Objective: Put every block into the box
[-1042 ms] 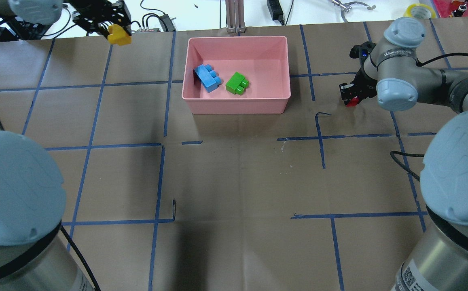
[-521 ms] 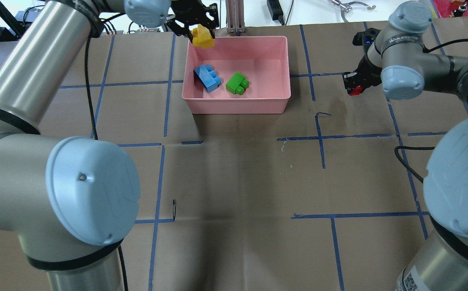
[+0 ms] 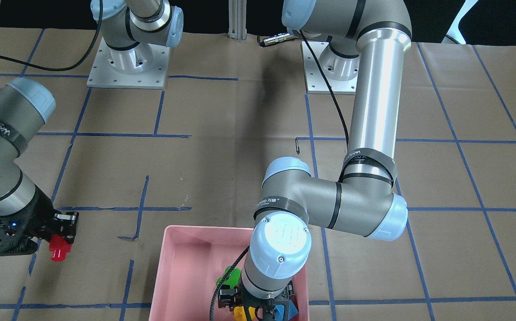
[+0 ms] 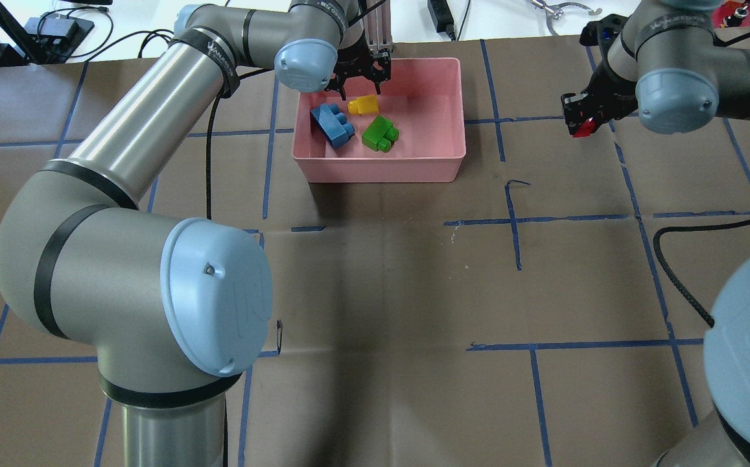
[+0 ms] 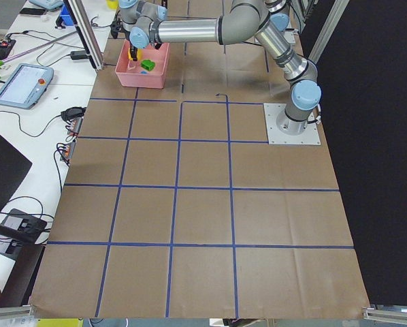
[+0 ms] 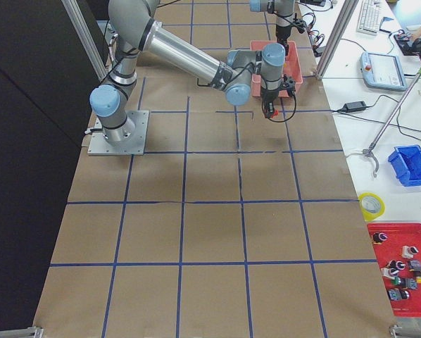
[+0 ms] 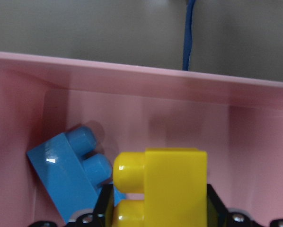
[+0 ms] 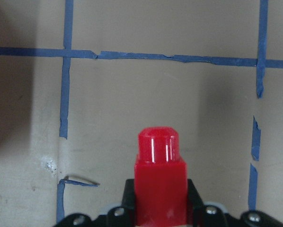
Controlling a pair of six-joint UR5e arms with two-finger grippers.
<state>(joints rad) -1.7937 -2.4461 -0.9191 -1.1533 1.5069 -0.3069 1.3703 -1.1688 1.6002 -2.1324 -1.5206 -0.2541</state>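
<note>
The step in hand seems to be the placing of the third block. The left gripper is inside the pink box, near its far left corner, and its jaws are opening around the yellow two-stud block. In the left wrist view the block sits between the two black fingers, low over the box floor. The blue block lies by the left wall of the box and the green block near the middle. Both are close to the yellow one, and I cannot tell if they touch it.

In my judgement, the next move is to finish opening the jaws and lift straight up, so that the fingers do not push the blue block.

The left arm is stretched far forward over the table, with the wrist bent down into the box.

The right gripper holds the small red one-stud block between narrow jaws, with the stud pointing out. It hangs over the table to the right of the box, well apart from it. After the yellow block, it must carry the red one over the right rim.
</note>
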